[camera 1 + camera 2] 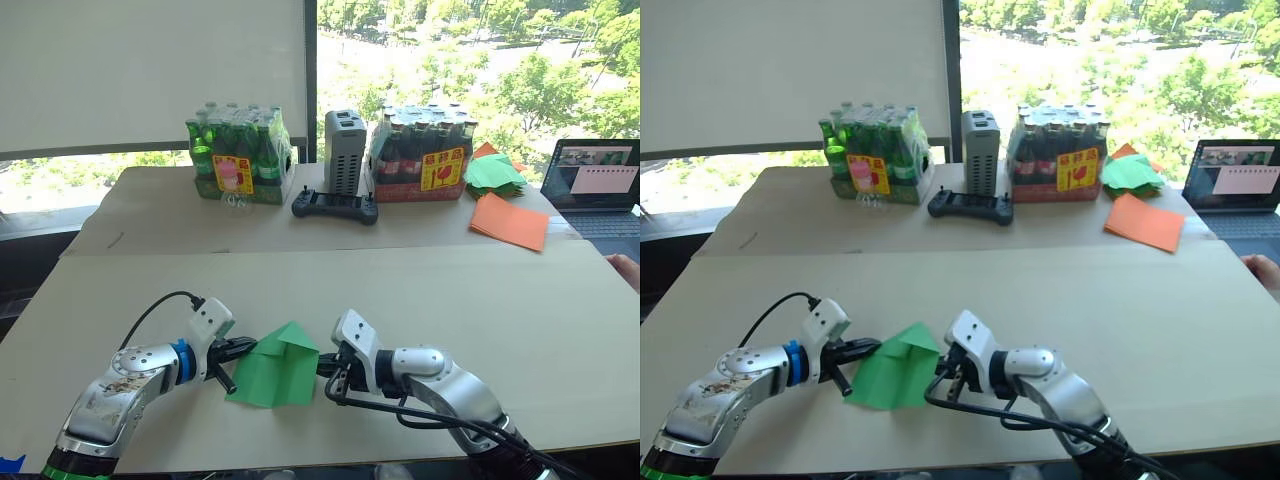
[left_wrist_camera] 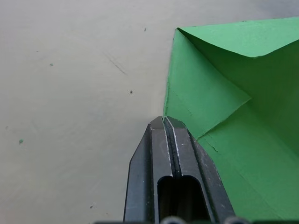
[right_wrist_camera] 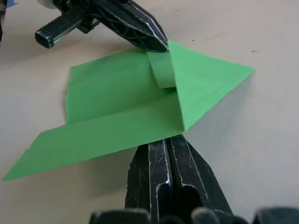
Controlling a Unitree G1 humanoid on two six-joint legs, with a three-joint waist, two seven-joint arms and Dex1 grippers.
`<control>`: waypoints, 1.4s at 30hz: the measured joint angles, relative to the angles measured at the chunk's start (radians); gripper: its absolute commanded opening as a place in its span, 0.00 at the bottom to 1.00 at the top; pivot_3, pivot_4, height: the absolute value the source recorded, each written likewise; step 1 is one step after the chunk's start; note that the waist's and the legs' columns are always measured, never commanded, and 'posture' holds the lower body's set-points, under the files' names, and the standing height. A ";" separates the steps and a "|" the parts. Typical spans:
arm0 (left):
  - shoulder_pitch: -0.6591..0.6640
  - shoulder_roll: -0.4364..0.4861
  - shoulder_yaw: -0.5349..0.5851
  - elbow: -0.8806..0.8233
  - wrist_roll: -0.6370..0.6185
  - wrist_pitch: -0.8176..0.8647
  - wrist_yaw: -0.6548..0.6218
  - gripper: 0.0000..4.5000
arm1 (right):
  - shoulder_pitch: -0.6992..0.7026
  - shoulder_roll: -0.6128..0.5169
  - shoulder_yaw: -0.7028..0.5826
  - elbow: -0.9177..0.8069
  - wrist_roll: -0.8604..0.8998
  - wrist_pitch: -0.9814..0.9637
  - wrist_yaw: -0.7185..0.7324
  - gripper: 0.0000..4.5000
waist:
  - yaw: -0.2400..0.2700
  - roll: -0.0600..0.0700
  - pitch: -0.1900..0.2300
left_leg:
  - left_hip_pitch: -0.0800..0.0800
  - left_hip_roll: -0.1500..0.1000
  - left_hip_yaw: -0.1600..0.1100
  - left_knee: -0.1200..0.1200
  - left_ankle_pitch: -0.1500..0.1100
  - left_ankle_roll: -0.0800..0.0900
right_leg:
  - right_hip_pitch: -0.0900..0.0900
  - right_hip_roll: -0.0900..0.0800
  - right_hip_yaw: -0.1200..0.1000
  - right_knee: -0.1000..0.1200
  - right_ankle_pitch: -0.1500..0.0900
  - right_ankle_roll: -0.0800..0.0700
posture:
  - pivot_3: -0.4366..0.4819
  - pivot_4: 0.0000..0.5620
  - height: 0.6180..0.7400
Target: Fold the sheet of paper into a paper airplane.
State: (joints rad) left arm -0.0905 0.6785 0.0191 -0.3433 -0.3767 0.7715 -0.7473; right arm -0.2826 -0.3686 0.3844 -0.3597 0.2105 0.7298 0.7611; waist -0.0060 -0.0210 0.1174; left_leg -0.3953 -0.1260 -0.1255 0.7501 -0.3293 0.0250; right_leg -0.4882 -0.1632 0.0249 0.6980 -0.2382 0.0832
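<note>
The sheet of paper is bright green and partly folded, with a raised pointed flap at its far end. It lies on the near part of the tan table, between my two grippers. My left gripper is shut, its tips pinching the paper's left edge at the flap's corner. From the opposite side, my right gripper is shut with its tips on the paper's right edge. The right wrist view shows the left gripper across the sheet.
At the table's back stand a pack of green bottles, a grey box, a black controller and a pack of dark bottles. Orange sheets, a pile of green papers and a laptop lie far right. A person's hand shows at the right edge.
</note>
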 measured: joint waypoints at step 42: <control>-0.114 0.079 -0.142 0.140 0.061 -0.188 -0.170 0.00 | -0.138 0.110 0.040 0.076 0.008 0.001 -0.048 0.00 | -0.006 -0.001 0.001 | -0.002 0.000 -0.001 0.000 0.000 0.000 | -0.002 -0.001 -0.003 0.001 0.001 -0.001 | 0.48 0.27 0.47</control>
State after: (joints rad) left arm -0.2044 0.7577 -0.1233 -0.2032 -0.3155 0.5831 -0.9174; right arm -0.4209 -0.2588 0.4240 -0.2841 0.2184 0.7307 0.7134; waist -0.0116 -0.0220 0.1181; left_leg -0.3976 -0.1260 -0.1267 0.7504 -0.3289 0.0245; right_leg -0.4899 -0.1637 0.0223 0.6985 -0.2375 0.0822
